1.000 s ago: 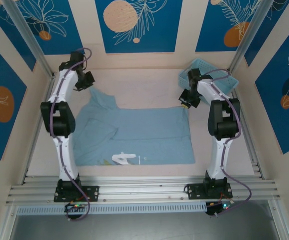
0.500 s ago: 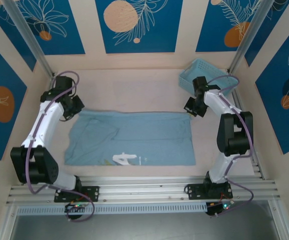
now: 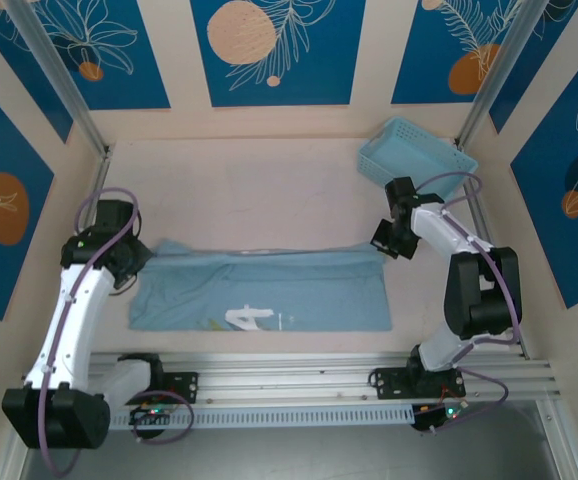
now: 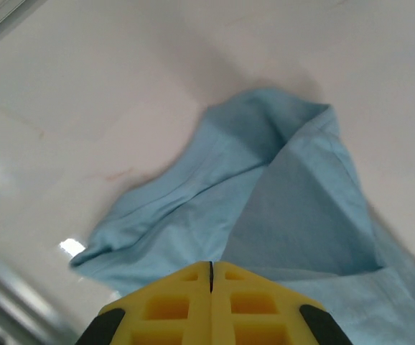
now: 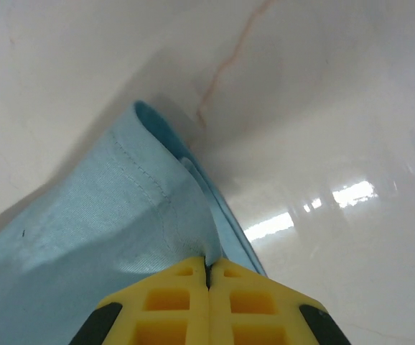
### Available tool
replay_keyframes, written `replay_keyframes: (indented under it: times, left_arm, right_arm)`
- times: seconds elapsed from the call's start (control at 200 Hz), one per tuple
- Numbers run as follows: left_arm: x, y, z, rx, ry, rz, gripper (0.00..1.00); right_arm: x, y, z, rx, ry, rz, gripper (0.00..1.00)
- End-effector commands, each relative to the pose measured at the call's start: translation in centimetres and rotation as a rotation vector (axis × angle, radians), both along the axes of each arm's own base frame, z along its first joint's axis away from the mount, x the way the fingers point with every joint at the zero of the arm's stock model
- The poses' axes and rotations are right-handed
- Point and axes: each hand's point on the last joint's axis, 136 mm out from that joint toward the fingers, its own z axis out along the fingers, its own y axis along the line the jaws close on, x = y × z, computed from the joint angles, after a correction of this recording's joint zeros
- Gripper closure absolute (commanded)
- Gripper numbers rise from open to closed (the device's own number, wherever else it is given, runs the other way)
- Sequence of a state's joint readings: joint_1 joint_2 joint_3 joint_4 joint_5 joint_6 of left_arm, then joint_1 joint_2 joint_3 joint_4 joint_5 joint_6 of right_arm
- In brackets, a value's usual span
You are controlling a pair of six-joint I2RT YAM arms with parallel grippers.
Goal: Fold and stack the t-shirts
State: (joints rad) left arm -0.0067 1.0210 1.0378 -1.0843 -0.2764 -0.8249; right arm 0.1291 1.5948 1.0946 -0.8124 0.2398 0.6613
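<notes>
Top external view shows the t-shirt [image 3: 269, 290] lying as a long folded band on the table [image 3: 269, 190], stretched between the two tools, its white lettering on the near part. The left tool [image 3: 132, 262] has its jaws pressed together on the cloth's left end, which spreads out ahead of its fingertips. The right tool [image 3: 386, 240] is clamped on the hemmed right corner. A light blue basket [image 3: 414, 152] sits beyond the right tool, apart from it.

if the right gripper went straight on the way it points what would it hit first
The right gripper is shut on the t-shirt hem, so cloth comes first; past that fold lies the table, though depth is unclear.
</notes>
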Motion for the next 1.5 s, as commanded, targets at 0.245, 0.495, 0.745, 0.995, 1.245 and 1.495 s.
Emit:
replay_keyframes:
  times: [0.245, 0.495, 0.745, 0.995, 1.245, 1.495]
  left_arm:
    - [-6.1, 1.4, -3.0, 0.028, 0.122, 0.146, 1.0]
    - [-8.0, 0.8, -4.9, -0.017, 0.171, 0.186, 1.0]
    - [-10.0, 0.1, -7.4, -0.072, 0.22, 0.246, 1.0]
    - [-10.1, 0.3, -7.6, -0.061, 0.217, 0.265, 1.0]
    - [-9.8, 0.4, -7.4, -0.053, 0.219, 0.256, 1.0]
    - [-9.4, -0.1, -7.8, -0.08, 0.215, 0.224, 1.0]
  right_arm:
    - [-3.4, -0.1, 0.0, -0.045, 0.041, 0.006, 1.0]
    - [-4.1, -0.4, -0.1, -0.071, 0.068, 0.008, 1.0]
    - [-5.7, -0.4, -0.6, -0.057, 0.124, -0.038, 0.96]
    - [-6.0, -0.1, -0.8, -0.047, 0.144, -0.041, 1.0]
    - [-6.8, -0.2, -0.4, -0.051, 0.155, -0.049, 1.0]
    - [-8.1, -0.5, -0.9, -0.061, 0.184, -0.083, 0.78]
